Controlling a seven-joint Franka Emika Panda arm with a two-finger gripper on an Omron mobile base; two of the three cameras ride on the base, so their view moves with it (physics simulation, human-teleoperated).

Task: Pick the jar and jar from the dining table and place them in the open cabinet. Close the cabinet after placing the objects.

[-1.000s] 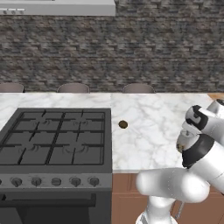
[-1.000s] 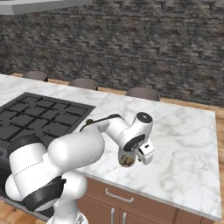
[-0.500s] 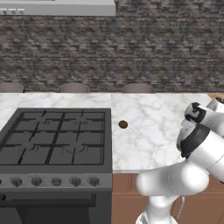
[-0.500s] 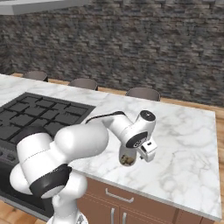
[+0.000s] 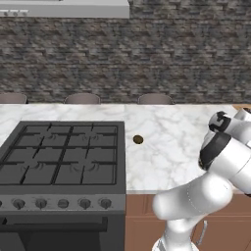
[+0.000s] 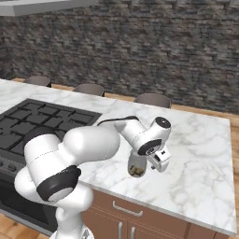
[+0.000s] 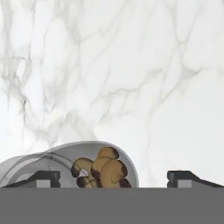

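Observation:
A short clear glass jar point(image 6: 137, 167) with brown chunks stands on the white marble dining table point(image 6: 200, 140), near its front edge. My gripper point(image 6: 157, 164) hangs just right of it, pointing down at the tabletop. In the hand view the jar point(image 7: 101, 168) sits low between my two dark fingertips point(image 7: 43, 178), closer to the left one, and my gripper point(image 7: 113, 179) is open around it without touching. Veined table point(image 7: 131, 65) stretches beyond. The cabinet is out of view.
A black gas hob point(image 5: 61, 157) takes up the table's left part. A small brown round lump point(image 5: 138, 139) lies just right of it. Chair backs point(image 6: 152, 99) line the far edge before a stone wall. Drawers point(image 6: 126, 210) sit under the front edge.
The arm's elbow has risen and the hand has shifted slightly right beside the jar. The jar has shifted slightly right and the jaws have stayed open.

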